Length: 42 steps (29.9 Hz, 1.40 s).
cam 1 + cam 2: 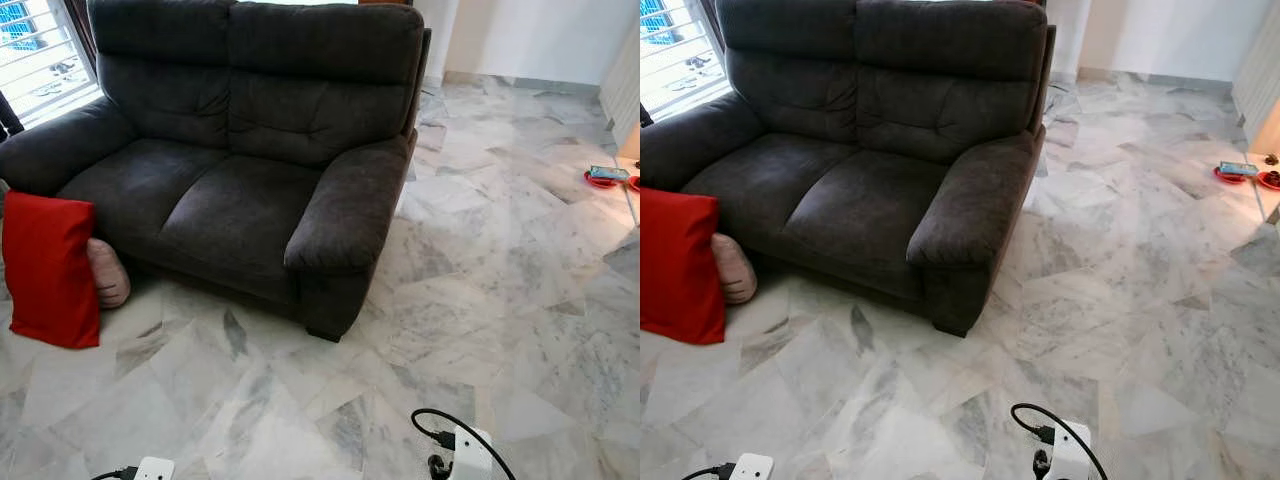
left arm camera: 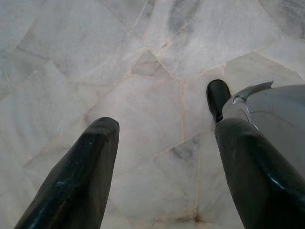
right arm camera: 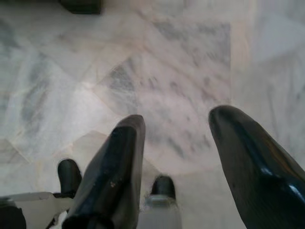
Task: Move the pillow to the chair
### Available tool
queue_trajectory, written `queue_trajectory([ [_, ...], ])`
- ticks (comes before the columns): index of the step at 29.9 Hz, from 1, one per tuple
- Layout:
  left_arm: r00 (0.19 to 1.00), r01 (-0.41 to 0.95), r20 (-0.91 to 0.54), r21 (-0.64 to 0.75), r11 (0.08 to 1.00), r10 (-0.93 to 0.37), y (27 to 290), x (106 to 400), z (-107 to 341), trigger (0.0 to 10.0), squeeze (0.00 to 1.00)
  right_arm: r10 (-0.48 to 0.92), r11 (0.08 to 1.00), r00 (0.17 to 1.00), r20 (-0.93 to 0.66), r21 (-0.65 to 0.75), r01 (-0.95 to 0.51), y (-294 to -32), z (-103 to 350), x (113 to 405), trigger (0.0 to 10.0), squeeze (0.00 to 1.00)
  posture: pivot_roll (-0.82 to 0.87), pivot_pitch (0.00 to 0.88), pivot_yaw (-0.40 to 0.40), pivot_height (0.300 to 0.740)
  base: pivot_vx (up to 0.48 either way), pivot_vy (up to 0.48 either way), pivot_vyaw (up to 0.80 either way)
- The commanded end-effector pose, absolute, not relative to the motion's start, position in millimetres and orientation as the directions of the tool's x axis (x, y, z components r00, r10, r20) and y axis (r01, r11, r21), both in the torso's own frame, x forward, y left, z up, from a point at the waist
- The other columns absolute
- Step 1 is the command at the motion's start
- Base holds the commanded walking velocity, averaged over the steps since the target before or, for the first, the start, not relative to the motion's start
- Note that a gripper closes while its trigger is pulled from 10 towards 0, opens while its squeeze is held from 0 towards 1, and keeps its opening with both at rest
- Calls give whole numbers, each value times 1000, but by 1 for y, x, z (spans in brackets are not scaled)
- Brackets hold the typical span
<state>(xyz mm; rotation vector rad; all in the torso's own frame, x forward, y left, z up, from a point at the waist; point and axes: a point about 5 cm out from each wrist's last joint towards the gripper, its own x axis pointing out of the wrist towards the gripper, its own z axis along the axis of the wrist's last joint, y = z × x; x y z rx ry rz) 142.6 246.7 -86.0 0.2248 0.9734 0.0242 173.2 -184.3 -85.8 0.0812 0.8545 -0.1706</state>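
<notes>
- The pillow [image 1: 48, 268] is bright red, rectangular and plain, with a smooth cover. It stands upright on the floor, leaning toward the front of the sofa's armrest on my left.
- A second, pinkish cushion [image 1: 108, 272] with dark stripes lies just behind the pillow, touching it and wedged against the sofa base.
- The sofa [image 1: 240, 160], a dark grey two-seater with thick padded armrests, takes up the upper left of my head views. Both seat cushions are bare.
- The marble floor [image 1: 480, 280] is pale with grey veining. It opens wide ahead and to my right, past the sofa's right armrest, up to a white wall at the far end.
- Red dishes [image 1: 603, 178] sit on the floor at the far right edge, well apart from the sofa.
- A window with bars [image 1: 35, 55] lies behind the sofa's left armrest.
- My left gripper [image 2: 162, 157] hangs over bare marble, fingers spread wide, holding nothing. My own grey leg and black foot show beside one finger.
- My right gripper [image 3: 190, 157] also points down at the floor, fingers wide apart and empty.
- The pillow stands ahead and to my left, well apart from both grippers.
</notes>
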Motion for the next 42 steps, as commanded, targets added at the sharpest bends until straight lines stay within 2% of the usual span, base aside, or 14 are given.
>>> queue_trajectory([
  [1, 563, 77, -819, 191, 979, 116, 245, 142, -87, 10000, 0, -97, 988, 676, -731, 10, 153, -183, -83, 178, 10000, 0, -3, 0, 33, 740, 0, 0, 0],
  [4, 563, 74, -818, 190, 979, 116, 245, 142, -87, 10000, 0, -77, 994, 707, -703, 1, 109, -183, -80, 181, 10000, 0, -1, 0, 33, 740, 0, 0, 0],
  [7, 564, 70, -818, 188, 980, 116, 245, 142, -87, 10000, 0, -103, 992, 873, -477, 19, 127, -218, -27, 251, 10000, 0, 1, 0, 30, 740, 0, 0, 0],
  [10, 566, 69, -816, 186, 980, 115, 245, 142, -87, 10000, 0, -99, 991, 928, -359, 52, 125, -219, -4, 274, 10000, 0, 0, 0, 31, 740, 0, 0, 0],
  [16, 569, 69, -814, 187, 980, 115, 244, 143, -86, 10000, 0, -88, 993, 983, -160, 64, 99, -216, 35, 306, 10000, 0, -10, 0, 35, 740, 0, 0, 0],
  [19, 569, 70, -814, 187, 980, 115, 244, 143, -86, 10000, 0, -75, 997, 985, -157, 17, 78, -216, 39, 309, 10000, 0, -10, 0, 34, 740, 0, 0, 0],
  [20, 571, 70, -813, 187, 980, 114, 244, 144, -86, 10000, 0, -62, 996, 982, -180, -78, 49, -220, 39, 310, 10000, 0, -10, 0, 32, 740, 0, 0, 0],
  [25, 575, 62, -810, 183, 981, 115, 242, 145, -86, 10000, 0, -137, 957, 930, -342, -289, 35, -256, 19, 287, 10000, 0, -6, 0, 20, 740, 0, 0, 0],
  [31, 571, 56, -812, 184, 981, 120, 243, 144, -87, 10000, 0, -273, 938, 835, -479, -325, 120, -296, -5, 245, 10000, 0, -13, 0, 19, 740, 0, 0, 0],
  [33, 567, 58, -815, 184, 981, 119, 243, 144, -87, 10000, 0, -338, 927, 751, -567, -339, 161, -309, -24, 212, 10000, 0, -18, 0, 20, 740, 0, 0, 0],
  [34, 567, 58, -815, 184, 981, 119, 243, 144, -87, 10000, 0, -338, 927, 751, -567, -339, 161, -309, -24, 212, 10000, 0, -18, 0, 20, 740, 0, 0, 0],
  [35, 565, 59, -817, 184, 981, 119, 243, 143, -87, 10000, 0, -356, 928, 688, -632, -326, 180, -310, -39, 188, 10000, 0, -18, 0, 21, 740, 0, 0, 0],
  [40, 563, 60, -818, 184, 981, 119, 243, 143, -87, 10000, 0, -366, 928, 642, -673, -320, 192, -310, -49, 172, 10000, 0, -17, 0, 21, 740, 0, 0, 0],
  [42, 560, 63, -820, 187, 980, 120, 245, 142, -87, 10000, 0, -331, 942, 457, -826, -261, 210, -281, -87, 110, 10000, 0, -20, 0, 33, 740, 0, 0, 0],
])
